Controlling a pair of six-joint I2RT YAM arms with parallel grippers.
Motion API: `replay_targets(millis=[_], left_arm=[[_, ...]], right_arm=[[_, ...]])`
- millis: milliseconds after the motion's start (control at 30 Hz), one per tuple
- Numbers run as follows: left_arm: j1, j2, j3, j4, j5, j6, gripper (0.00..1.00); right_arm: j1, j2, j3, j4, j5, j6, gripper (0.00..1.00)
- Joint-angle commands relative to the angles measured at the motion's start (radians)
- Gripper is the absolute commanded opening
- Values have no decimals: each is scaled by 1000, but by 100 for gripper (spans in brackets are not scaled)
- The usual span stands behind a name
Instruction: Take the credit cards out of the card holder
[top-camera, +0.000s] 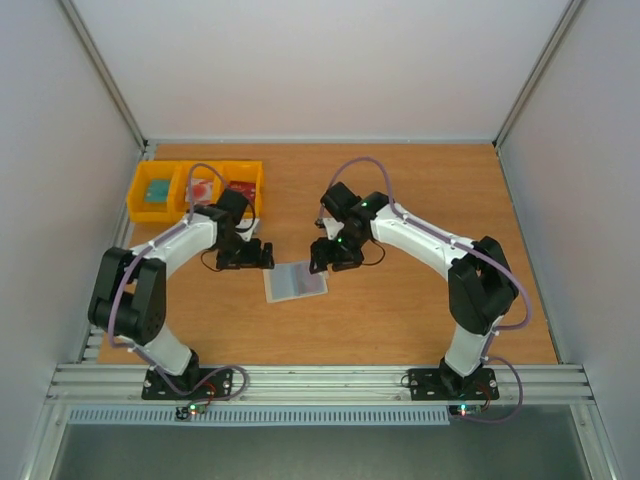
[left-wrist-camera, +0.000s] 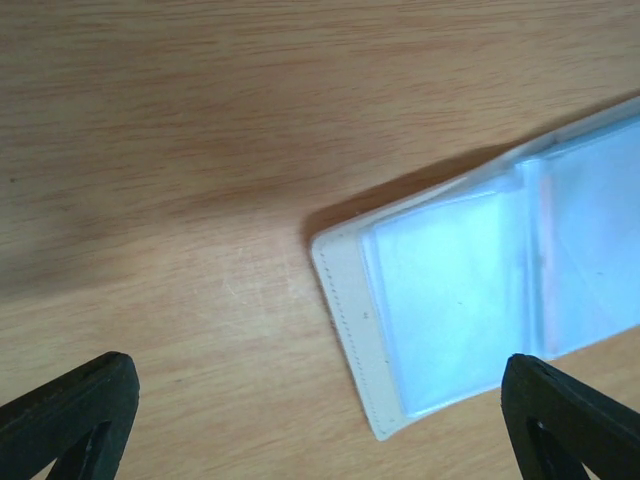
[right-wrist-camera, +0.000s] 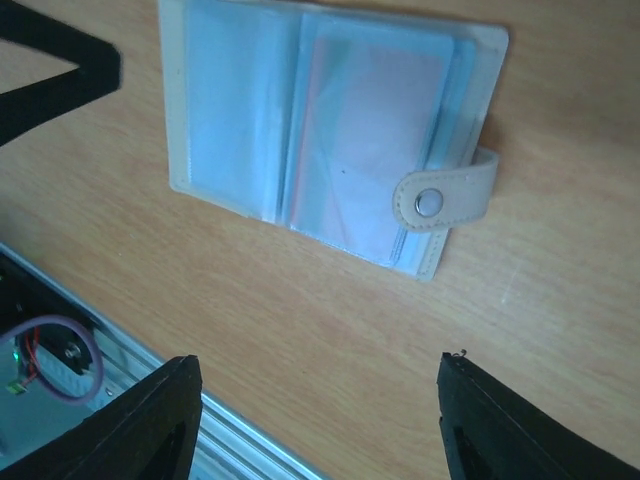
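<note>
The card holder (top-camera: 295, 282) lies opened flat on the wooden table between my two grippers. In the right wrist view its pale blue clear pockets face up, and the beige snap tab (right-wrist-camera: 445, 195) folds over its right edge. A pinkish credit card (right-wrist-camera: 370, 130) shows through one pocket. My left gripper (top-camera: 262, 255) hovers just left of the holder, open, and the holder's cream corner (left-wrist-camera: 385, 425) lies under the gap between its fingers. To the holder's right my right gripper (top-camera: 322, 258) is open over bare wood, with nothing between its fingers (right-wrist-camera: 140, 420).
A row of yellow bins (top-camera: 197, 188) stands at the back left. One bin holds something teal, the other two hold pinkish-red items. An aluminium rail (top-camera: 320, 380) runs along the table's near edge, and grey walls close in the sides and back.
</note>
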Motion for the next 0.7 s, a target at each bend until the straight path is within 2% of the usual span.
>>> replay_targets(millis=[0,67,167,267,467,667], left_arm=[[-1,-64,-78,76,74,-70,99],[0,-99,-145,132,105,-139,99],[-1,-135,-212,212,141,-215,92],[-1,-134,-216,239,150,-265,87],[-1,-105,-216,246,119,-312,87],[0,-77,-226,262,110,-358,87]], right_arm=[[5,-20,-89,143,-37,82,60],[5,8,-109,190,-25,117,51],[9,50,-105,223,3,130,46],[34,75,-82,232,93,137,45],[59,87,-111,269,217,190,44],[77,109,-102,254,230,191,42]])
